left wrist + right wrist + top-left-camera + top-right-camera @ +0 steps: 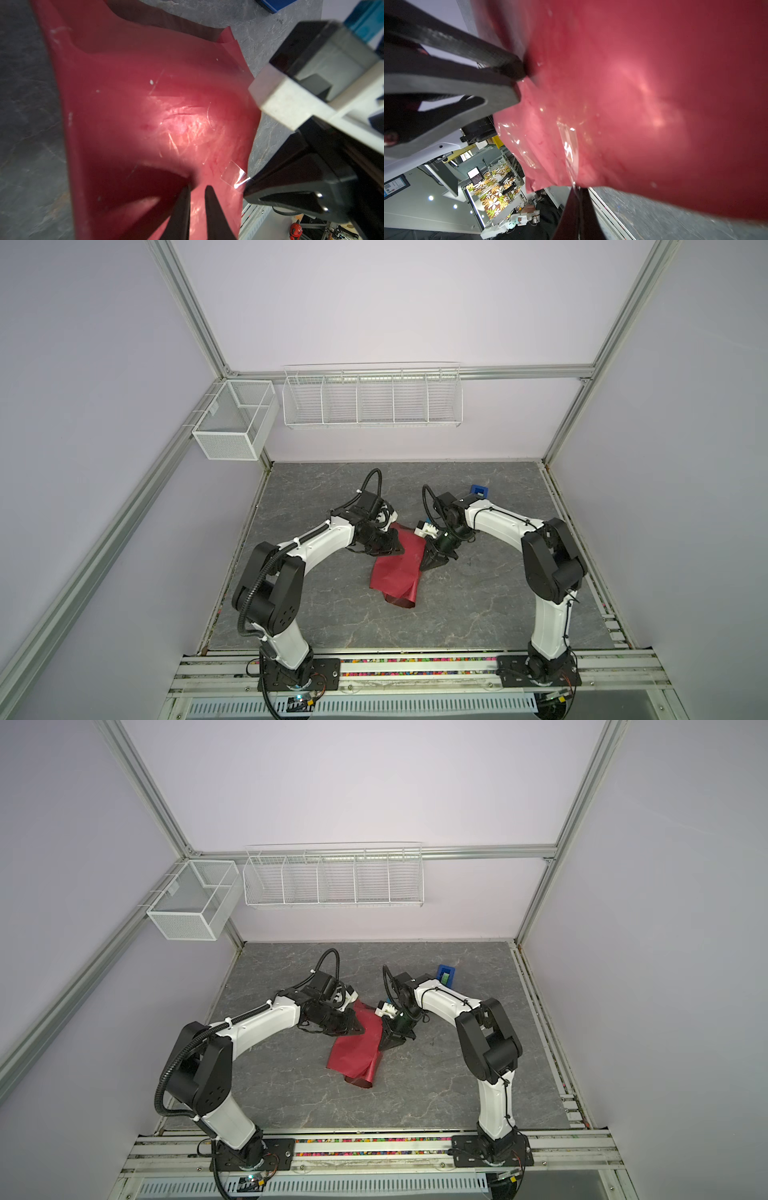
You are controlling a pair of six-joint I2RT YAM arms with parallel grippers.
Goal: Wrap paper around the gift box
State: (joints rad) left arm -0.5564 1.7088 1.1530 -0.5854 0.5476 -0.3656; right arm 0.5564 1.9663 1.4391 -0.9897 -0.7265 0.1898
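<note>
1. Right gripper (pixel 578 190): pressed together on a clear strip of sticky tape (pixel 569 145) stuck at the edge of the red-maroon, shiny, creased wrapping paper (pixel 397 568).
2. Left gripper (pixel 198 186): fingers close with a narrow gap, tips against the sheet. Cannot tell whether it pinches.
3. Paper spans between both grippers at mid-desk. Its near end is curled and rests on the grey marbled desk (pixel 478 605).
4. Slim bright-blue tape dispenser (pixel 478 490): behind the right arm, well apart from the paper.
</note>
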